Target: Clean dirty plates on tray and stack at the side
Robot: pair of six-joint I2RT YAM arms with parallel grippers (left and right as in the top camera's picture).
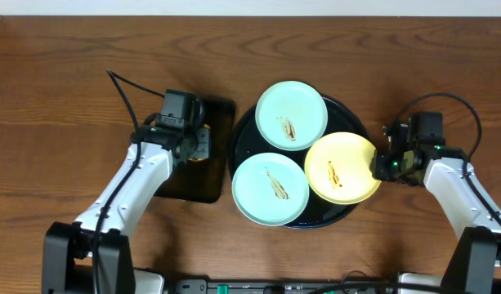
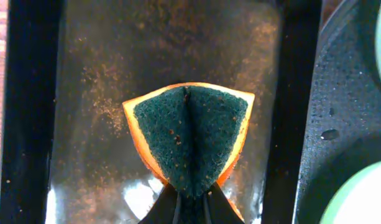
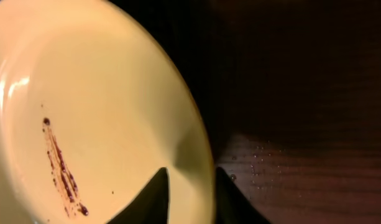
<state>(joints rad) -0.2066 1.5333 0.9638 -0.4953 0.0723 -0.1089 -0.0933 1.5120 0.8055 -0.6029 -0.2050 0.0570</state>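
Observation:
The round black tray [image 1: 240,145] holds three plates, each with a brown smear: a mint-green plate [image 1: 291,114] at the back, a mint-green plate [image 1: 270,188] at the front left, and the yellow plate [image 1: 342,167] at the right, overhanging the rim. My right gripper [image 1: 384,164] is closing on the yellow plate's right rim [image 3: 115,93], one finger inside and one outside [image 3: 191,190]. My left gripper [image 1: 194,144] is shut on an orange sponge [image 2: 189,140] with a dark green scouring face, folded between the fingers [image 2: 190,202] over the rectangular tray.
The rectangular black tray [image 1: 208,184] lies left of the round tray; its floor [image 2: 165,56] is wet and speckled. The round tray's edge [image 2: 339,93] and a mint plate's edge [image 2: 364,199] are just right of it. Water droplets lie on the wood table [image 3: 302,174] beside the yellow plate.

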